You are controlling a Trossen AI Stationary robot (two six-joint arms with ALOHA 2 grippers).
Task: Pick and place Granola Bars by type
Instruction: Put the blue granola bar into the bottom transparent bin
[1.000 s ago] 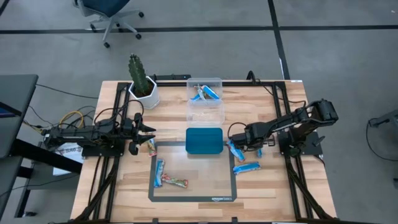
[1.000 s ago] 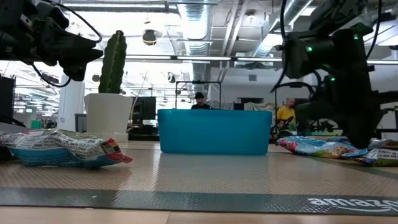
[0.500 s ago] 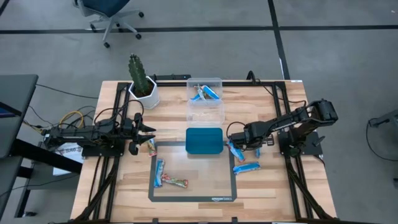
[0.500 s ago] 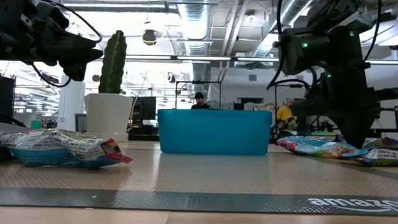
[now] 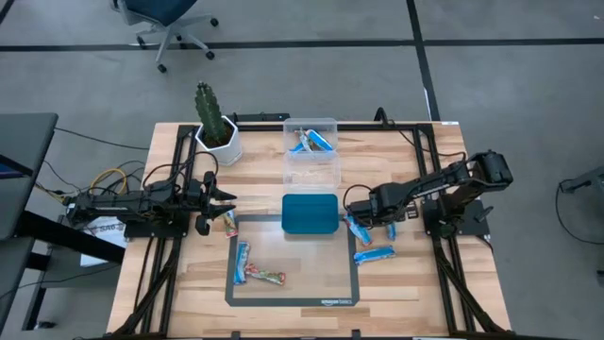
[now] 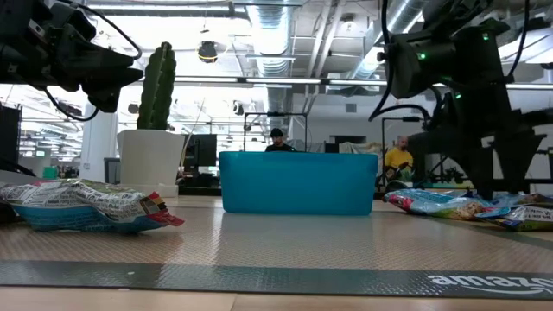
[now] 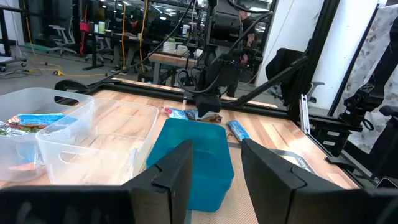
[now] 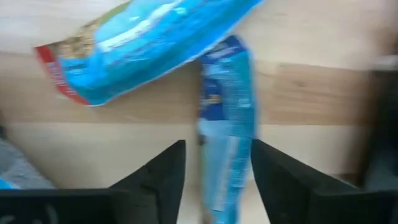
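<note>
right gripper (image 8: 214, 165): released, fingers apart over a shiny blue wrapped granola bar (image 8: 227, 130) lying on the wooden worktop (image 5: 415, 283) near its right edge, beside the teal rectangular tray (image 5: 310, 213) | left gripper (image 5: 229, 208): part-open, grasping nothing, near left edge | second blue bar (image 8: 143, 40): just beside the first

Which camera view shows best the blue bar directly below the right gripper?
The right wrist view: the blue bar fills the picture between the open right gripper fingers. The high view shows it small beside the teal tray. The low view shows bars edge-on only; the left wrist view shows it far off.
</note>
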